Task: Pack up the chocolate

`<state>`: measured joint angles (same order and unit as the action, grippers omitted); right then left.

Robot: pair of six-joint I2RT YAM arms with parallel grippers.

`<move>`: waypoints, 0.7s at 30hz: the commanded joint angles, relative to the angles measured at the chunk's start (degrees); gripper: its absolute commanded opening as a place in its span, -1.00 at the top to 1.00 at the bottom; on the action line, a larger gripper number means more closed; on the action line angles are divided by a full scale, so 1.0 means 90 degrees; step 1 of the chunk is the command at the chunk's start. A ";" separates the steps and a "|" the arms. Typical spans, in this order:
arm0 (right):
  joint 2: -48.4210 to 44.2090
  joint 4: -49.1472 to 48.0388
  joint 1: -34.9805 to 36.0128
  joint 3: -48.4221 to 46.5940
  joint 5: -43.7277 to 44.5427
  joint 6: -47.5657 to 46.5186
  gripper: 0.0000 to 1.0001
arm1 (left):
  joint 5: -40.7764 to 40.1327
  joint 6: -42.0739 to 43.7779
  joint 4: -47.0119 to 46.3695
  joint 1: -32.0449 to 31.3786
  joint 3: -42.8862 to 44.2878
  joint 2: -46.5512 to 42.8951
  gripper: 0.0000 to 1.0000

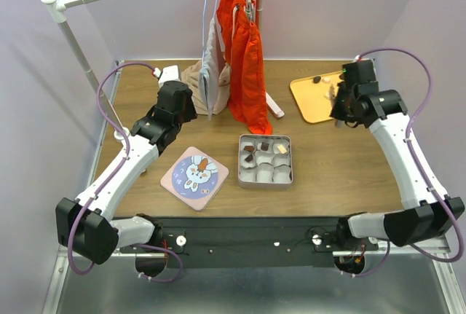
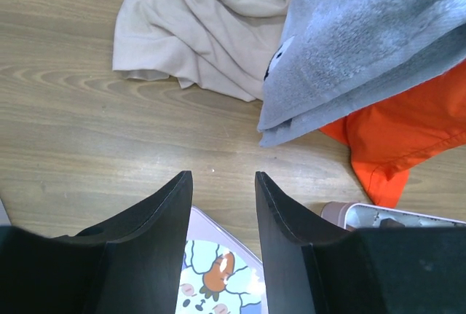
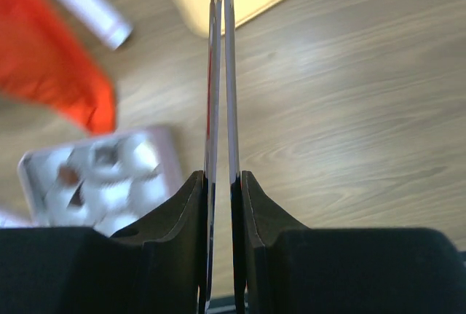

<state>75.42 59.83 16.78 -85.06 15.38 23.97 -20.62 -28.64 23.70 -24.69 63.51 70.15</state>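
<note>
The open metal tin (image 1: 240,162) with white paper cups stands mid-table; two dark chocolate pieces (image 1: 250,149) and a cream piece (image 1: 281,150) lie in its back cups. Dark and pale pieces lie on the yellow tray (image 1: 309,103) at back right. My right gripper (image 1: 339,104) (image 3: 220,175) is shut on thin metal tongs (image 3: 230,73), held above the table near the tray's front edge; the tong tips run out of view. The tin shows blurred in the right wrist view (image 3: 169,155). My left gripper (image 1: 186,110) (image 2: 223,175) is open and empty, above the wood behind the tin's lid.
The tin's lid with a rabbit picture (image 1: 194,173) (image 2: 218,274) lies left of the tin. A clothes rack stands at the back with an orange garment (image 1: 247,59) (image 2: 408,132) and a grey towel (image 2: 364,44). A beige cloth (image 1: 195,75) (image 2: 211,30) lies below them.
</note>
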 commanded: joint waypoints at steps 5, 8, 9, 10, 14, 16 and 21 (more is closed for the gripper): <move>0.0507 -0.1237 -0.1785 0.0681 -0.0351 -0.0290 0.51 | -0.0072 0.0233 -0.0104 0.0077 -0.0191 -0.0090 0.02; 0.0585 -0.1375 -0.1844 0.0788 -0.0448 -0.0290 0.42 | -0.0053 0.0370 -0.0153 0.0077 -0.0133 0.0047 0.02; 0.0595 -0.1394 -0.1835 0.0818 -0.0439 -0.0280 0.36 | -0.0052 0.0428 -0.0163 0.0077 -0.0084 0.0086 0.02; 0.0605 -0.1443 -0.1835 0.0837 -0.0458 -0.0270 0.32 | -0.0052 0.0477 -0.0163 0.0077 -0.0054 0.0183 0.02; 0.0712 -0.1492 -0.1970 0.0906 -0.0293 -0.0173 0.27 | -0.0150 0.0731 -0.0212 0.0096 0.0102 0.0408 0.02; 0.0790 -0.1521 -0.1971 0.0886 -0.0195 -0.0134 0.22 | -0.0179 0.0790 -0.0241 0.0087 0.0141 0.0467 0.02; 0.1034 -0.1560 -0.2030 0.0769 0.0079 -0.0026 0.18 | -0.0160 0.0888 -0.0368 0.0155 0.0141 0.0613 0.02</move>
<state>82.54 48.10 -0.75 -77.36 13.13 22.52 -20.62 -22.76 22.44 -23.94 63.00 74.72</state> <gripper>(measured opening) 0.408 0.492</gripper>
